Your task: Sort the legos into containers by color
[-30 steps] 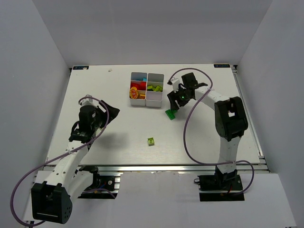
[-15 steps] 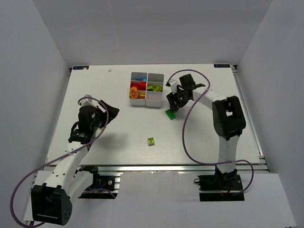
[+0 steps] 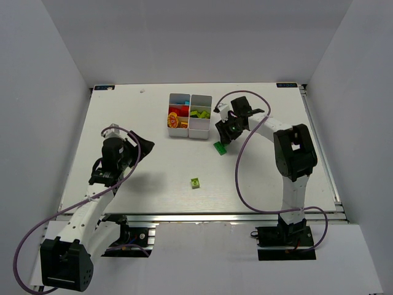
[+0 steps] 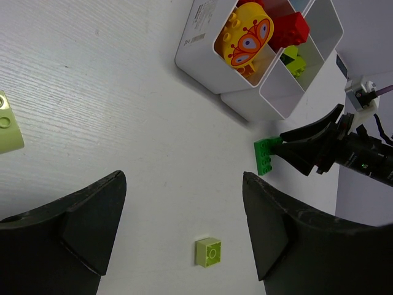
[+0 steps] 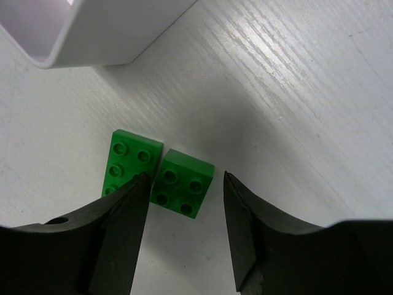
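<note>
Beside the white tray (image 5: 92,37) on the bench (image 5: 295,80), right pincer (image 5: 186,184) stands part open astride a green brick (image 5: 182,183), not gripping; left pincer (image 4: 183,190) wide open, empty

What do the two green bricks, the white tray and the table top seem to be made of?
Green bricks: likely hard moulded plastic, smooth with a slight sheen; crisp edges and round studs.
White tray: probably thin plastic, smooth and semi-glossy; rounded corner, even wall.
Table top: white, matt, with fine parallel grain lines; painted wood or laminate, cannot tell which.
</note>
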You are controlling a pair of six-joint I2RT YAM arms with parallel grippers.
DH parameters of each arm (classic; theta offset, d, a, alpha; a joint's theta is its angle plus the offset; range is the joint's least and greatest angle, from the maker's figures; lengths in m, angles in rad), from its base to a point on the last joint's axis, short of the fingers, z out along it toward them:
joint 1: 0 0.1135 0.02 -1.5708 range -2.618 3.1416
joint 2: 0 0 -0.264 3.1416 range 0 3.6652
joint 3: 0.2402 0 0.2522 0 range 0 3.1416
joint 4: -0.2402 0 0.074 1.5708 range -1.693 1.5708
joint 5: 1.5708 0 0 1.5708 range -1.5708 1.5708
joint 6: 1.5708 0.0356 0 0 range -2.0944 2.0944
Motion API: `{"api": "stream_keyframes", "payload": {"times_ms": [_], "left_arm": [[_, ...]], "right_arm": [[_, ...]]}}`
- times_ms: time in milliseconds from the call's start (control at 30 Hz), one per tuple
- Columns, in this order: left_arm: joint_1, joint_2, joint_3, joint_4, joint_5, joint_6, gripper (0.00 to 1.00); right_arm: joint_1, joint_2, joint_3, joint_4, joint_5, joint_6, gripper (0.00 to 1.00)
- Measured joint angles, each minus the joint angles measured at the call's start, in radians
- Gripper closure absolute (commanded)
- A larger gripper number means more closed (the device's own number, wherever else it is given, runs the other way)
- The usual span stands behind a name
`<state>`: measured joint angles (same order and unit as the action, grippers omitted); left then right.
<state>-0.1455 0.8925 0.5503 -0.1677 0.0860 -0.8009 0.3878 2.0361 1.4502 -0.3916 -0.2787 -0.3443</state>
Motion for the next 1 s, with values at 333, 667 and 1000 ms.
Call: {"api": "stream_keyframes", "payload": {"times_ms": [333, 667, 1000], "left_arm": [[0.0, 0.0, 0.0, -0.005, 0.0, 0.0, 0.14], [0.0, 0.005, 0.0, -0.004, 0.001, 0.0, 0.14], [0.0, 0.011, 0.0, -0.004, 0.001, 0.0, 0.14]], "right_arm": [[-0.003, 0.007, 0.0, 0.002, 0.027, -0.012, 0.75], [-0.01, -0.026, 0.049, 0.014, -0.083, -0.024, 1.0], [0.004, -0.064, 0.3, 0.174, -0.198, -0.013, 1.0]]}}
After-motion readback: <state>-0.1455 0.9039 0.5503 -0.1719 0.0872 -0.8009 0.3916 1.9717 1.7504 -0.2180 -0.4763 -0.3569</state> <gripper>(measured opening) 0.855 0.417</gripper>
